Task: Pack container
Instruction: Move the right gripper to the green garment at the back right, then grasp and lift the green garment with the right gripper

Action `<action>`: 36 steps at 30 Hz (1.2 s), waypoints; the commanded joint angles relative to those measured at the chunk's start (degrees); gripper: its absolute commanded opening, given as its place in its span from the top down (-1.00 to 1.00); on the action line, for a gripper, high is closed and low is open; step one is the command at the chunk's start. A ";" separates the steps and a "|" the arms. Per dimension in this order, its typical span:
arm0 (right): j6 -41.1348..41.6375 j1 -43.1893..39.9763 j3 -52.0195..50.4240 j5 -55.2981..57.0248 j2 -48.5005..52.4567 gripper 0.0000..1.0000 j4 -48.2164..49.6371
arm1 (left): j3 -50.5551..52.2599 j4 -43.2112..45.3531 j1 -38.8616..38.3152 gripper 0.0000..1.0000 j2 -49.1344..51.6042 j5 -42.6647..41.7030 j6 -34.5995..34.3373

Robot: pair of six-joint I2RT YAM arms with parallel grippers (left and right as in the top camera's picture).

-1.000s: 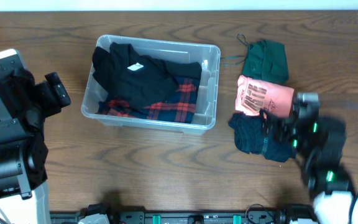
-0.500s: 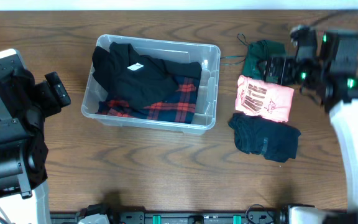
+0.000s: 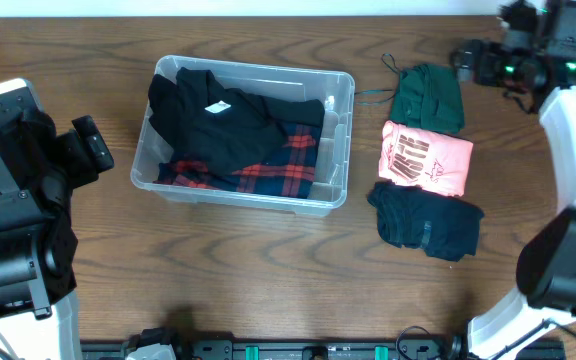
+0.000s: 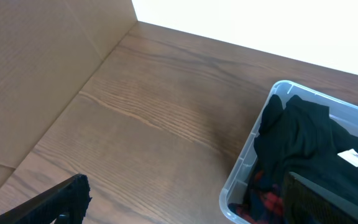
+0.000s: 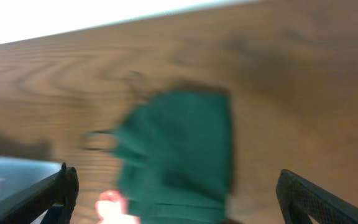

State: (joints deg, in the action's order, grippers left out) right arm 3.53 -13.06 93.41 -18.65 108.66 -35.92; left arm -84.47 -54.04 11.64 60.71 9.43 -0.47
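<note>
Three folded garments lie on the counter (image 3: 268, 270) just right of the container (image 3: 340, 120): a green one (image 3: 428, 98) at the far end, a pink printed one (image 3: 426, 158) in the middle, and a dark navy one (image 3: 426, 222) nearest the arm bases. The container sits centre-left. Inside it a black garment (image 3: 223, 125) covers most of a red-and-navy plaid one (image 3: 286, 170). My right fingers (image 5: 55, 190) are spread wide and hold nothing, above the green garment. That wrist view is smeared, so I get only a green shape and a pink sliver at the bottom edge. My left fingers (image 4: 61, 199) are spread and empty too, left of the container. Their view shows only the left end of it.
</note>
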 commanded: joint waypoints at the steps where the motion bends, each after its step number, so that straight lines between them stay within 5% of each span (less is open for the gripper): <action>1: 3.74 -3.67 1.11 -4.15 4.31 -0.98 0.46 | 0.13 -0.17 0.35 -0.96 0.02 0.70 -0.70; 10: 6.84 -5.77 2.56 -17.29 15.28 -0.98 5.05 | 0.13 -0.17 0.35 -0.96 0.02 0.70 -0.68; 20: 11.91 -2.56 2.54 -15.04 21.62 -0.91 7.74 | 0.13 -0.17 0.35 -0.96 0.02 0.70 -0.70; 29: 12.02 0.55 2.49 -13.49 24.65 -0.64 5.33 | 0.13 -0.17 0.35 -0.96 0.02 0.70 -0.70; 31: 12.31 0.79 2.49 -13.81 25.03 -0.47 5.51 | 0.13 -0.17 0.35 -0.96 0.02 0.70 -0.68; 36: 12.35 0.70 2.49 -17.07 25.07 0.44 5.75 | 0.13 -0.17 0.35 -0.96 0.02 0.70 -0.68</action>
State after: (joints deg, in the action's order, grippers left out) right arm 15.64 -12.80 95.64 -33.26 132.11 -30.04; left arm -84.47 -54.06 11.64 60.71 9.43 -0.45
